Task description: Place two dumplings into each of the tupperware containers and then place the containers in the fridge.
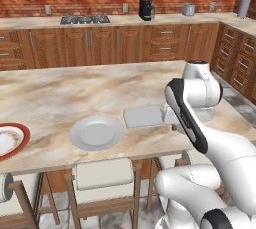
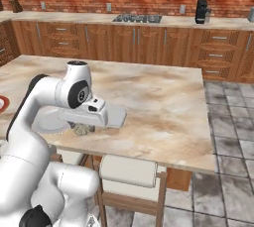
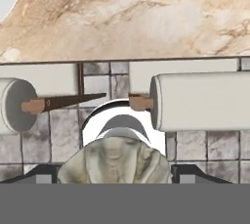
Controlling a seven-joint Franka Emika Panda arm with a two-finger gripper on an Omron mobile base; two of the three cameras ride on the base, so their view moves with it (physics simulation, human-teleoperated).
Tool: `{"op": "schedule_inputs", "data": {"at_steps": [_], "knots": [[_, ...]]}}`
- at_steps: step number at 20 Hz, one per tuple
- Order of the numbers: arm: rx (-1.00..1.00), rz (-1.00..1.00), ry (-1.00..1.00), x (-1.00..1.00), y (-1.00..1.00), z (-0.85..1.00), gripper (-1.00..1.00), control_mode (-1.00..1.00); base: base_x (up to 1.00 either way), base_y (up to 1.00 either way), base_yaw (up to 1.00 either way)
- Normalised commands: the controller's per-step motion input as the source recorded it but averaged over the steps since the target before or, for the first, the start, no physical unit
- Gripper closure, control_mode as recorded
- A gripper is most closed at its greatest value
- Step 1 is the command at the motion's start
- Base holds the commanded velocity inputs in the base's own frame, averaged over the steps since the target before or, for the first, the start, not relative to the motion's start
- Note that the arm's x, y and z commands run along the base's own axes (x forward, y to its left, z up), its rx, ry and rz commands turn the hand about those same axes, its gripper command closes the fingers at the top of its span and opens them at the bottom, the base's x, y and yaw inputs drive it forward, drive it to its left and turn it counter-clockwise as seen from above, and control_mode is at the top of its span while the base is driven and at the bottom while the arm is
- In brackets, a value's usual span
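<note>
A dumpling is held between the widely spread fingers of the gripper, above the near edge of the marble tabletop. A pale grey tupperware container lies on the tabletop just beside a round grey plate. A red-rimmed plate sits further left.

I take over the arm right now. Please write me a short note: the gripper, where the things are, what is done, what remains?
Gripper: closed on one dumpling, held in the air by the near edge of the island.
Pale container: on the island beside the grey plate; its visible part has no dumplings.
Done: one dumpling picked up.
Left: put it in, fill both containers, move them to the fridge.
</note>
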Motion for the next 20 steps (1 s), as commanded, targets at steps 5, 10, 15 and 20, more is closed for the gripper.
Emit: {"op": "schedule_inputs", "data": {"at_steps": [5,10,15,20], "knots": [[0.00,0.00,0.00,1.00,0.00,0.00,1.00,-1.00,0.00,0.00,0.00],[0.00,0.00,0.01,1.00,-0.02,-0.02,1.00,-1.00,0.00,0.00,0.00],[0.00,0.00,0.04,1.00,0.00,-0.26,1.00,-1.00,0.00,0.00,0.00],[0.00,0.00,0.04,1.00,0.00,-0.49,1.00,-1.00,0.00,0.00,0.00]]}}
